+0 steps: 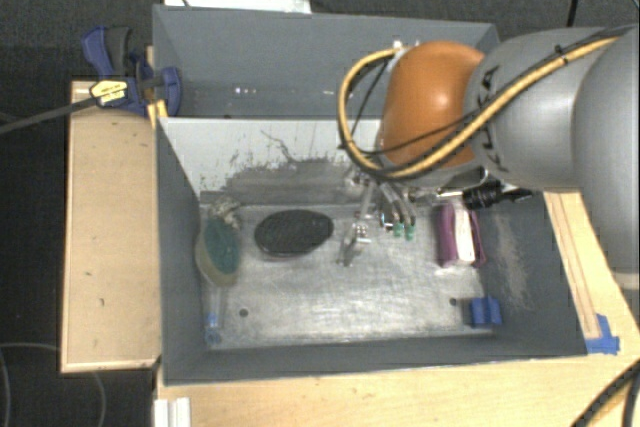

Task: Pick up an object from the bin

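My gripper [372, 218] hangs low over the middle of the bin floor, under the orange wrist cover. Just to its left lies a black oval pad [292, 232], flat on the floor and apart from the gripper. To its right rests a purple and white oblong thing [455, 235], lying lengthwise near the right wall. Nothing shows in the gripper's grasp.
A green and tan sponge-like thing [218, 251] leans by the left wall, with a small blue bit [212, 323] in the front left corner. A blue block [483, 312] sits at the front right. The arm covers the bin's back right.
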`<state>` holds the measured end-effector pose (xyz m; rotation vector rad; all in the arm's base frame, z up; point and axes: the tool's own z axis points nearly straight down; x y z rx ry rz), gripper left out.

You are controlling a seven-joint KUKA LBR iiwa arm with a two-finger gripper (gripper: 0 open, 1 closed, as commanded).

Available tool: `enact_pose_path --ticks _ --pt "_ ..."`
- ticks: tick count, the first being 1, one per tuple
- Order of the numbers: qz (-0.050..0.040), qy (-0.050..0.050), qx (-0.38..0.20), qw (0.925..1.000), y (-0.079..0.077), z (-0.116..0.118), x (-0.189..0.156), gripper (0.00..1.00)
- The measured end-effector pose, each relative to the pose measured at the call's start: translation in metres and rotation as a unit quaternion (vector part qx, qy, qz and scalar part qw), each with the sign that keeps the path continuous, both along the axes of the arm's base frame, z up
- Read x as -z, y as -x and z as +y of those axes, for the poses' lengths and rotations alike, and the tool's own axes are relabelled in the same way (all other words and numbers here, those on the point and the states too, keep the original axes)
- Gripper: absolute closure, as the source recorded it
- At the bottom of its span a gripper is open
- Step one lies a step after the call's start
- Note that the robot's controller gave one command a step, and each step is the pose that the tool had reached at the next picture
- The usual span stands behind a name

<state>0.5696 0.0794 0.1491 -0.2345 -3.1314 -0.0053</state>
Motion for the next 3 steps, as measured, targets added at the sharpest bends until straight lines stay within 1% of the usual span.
enact_pose_path --ticks 1,2,3 --pt "-0.0051 0.001 -0.087 0.9962 -0.011 0.034 0.077 0.00" --pt "-0.0066 0.001 -0.087 0.9962 -0.012 0.033 0.075 1.00" --pt "-0.0067 0.002 -0.118 0.9929 -0.011 0.001 -0.129 1.00"
